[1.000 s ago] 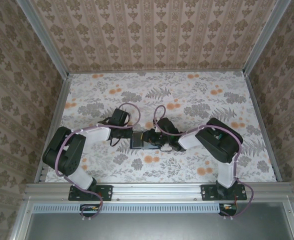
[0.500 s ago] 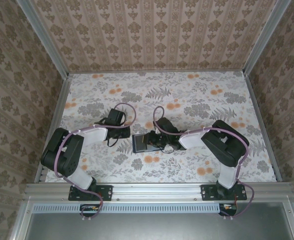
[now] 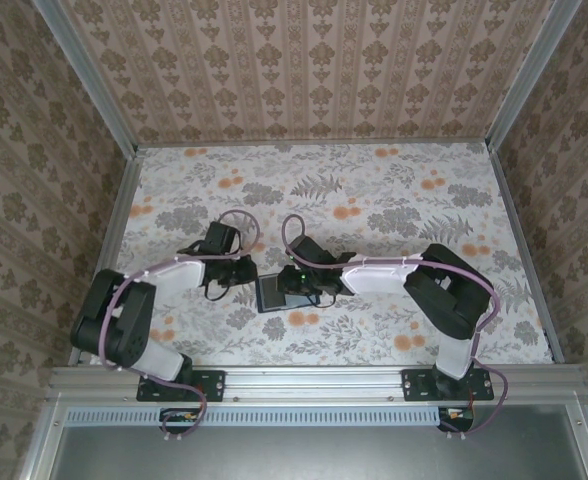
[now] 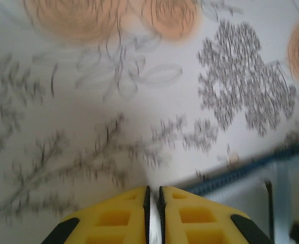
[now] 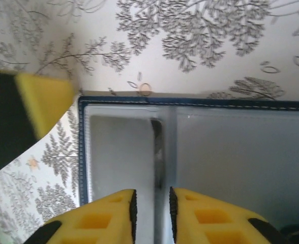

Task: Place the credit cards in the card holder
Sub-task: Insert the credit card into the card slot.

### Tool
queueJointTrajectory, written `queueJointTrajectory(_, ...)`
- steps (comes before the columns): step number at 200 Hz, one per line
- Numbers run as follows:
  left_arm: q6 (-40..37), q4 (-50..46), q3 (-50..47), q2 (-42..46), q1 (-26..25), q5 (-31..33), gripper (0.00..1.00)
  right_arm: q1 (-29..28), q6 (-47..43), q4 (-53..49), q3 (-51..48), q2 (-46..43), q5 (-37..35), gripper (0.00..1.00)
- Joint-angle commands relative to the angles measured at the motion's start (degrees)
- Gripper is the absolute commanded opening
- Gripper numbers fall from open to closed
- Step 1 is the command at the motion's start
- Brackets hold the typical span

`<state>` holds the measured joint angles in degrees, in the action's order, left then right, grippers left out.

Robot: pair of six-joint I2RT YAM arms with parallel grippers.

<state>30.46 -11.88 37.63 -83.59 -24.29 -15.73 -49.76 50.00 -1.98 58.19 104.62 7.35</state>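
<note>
The card holder [image 3: 272, 294] lies open on the floral table, navy rim around a greyish inside [image 5: 231, 152]. My right gripper [image 3: 296, 282] hovers over its inside from the right. Its jaws [image 5: 151, 192] are open by a narrow gap above a dark slot [image 5: 157, 152], with nothing between them. My left gripper [image 3: 244, 272] sits just left of the holder, and one of its yellow fingers [image 5: 45, 99] shows by the holder's corner. Its pads [image 4: 152, 188] are slightly apart, with nothing between them. The holder's blue stitched edge [image 4: 241, 175] lies to their right.
Aluminium rails [image 3: 314, 378] border the table at the near edge, and patterned walls close in the other sides. Purple cables [image 3: 254, 225] loop over both wrists. The far half of the table [image 3: 314, 180] is bare cloth.
Both grippers and the card holder have shifted a little left. The left gripper is still by the holder's left edge.
</note>
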Motion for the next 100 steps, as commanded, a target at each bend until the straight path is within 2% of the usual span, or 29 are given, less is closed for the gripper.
queueJointTrajectory(1, 1.8, -8.6, -0.5, 5.5, -0.1, -4.5, 0.17, 0.3, -3.5, -8.3, 0.9, -2.4, -1.8, 0.33)
queueJointTrajectory(32, 4.7, -7.2, -3.7, 9.7, -0.7, -7.4, 0.18, 0.4, -3.5, -6.1, -1.0, -2.3, 2.1, 0.31)
queueJointTrajectory(50, 5.2, -7.6, -3.7, 7.9, -1.5, -9.3, 0.17, 0.3, -3.0, -4.0, -1.7, -1.9, 3.8, 0.28)
queueJointTrajectory(55, 5.5, -7.2, -4.0, 7.4, -3.5, -9.4, 0.17, 0.3, -3.1, -3.7, -1.6, -1.7, 4.3, 0.28)
queueJointTrajectory(73, 7.6, -3.4, -5.8, 6.4, -5.7, -9.1, 0.16, 0.3, -4.0, -4.4, -0.3, -0.9, 4.7, 0.26)
queueJointTrajectory(85, 8.4, -2.5, -6.1, 5.5, -6.2, -9.0, 0.16, 0.3, -4.1, -4.6, 0.5, -0.5, 5.2, 0.2)
queueJointTrajectory(100, 8.8, -2.1, -6.5, 4.7, -6.5, -8.3, 0.15, 0.3, -4.5, -4.6, 1.6, 0.3, 6.2, 0.19)
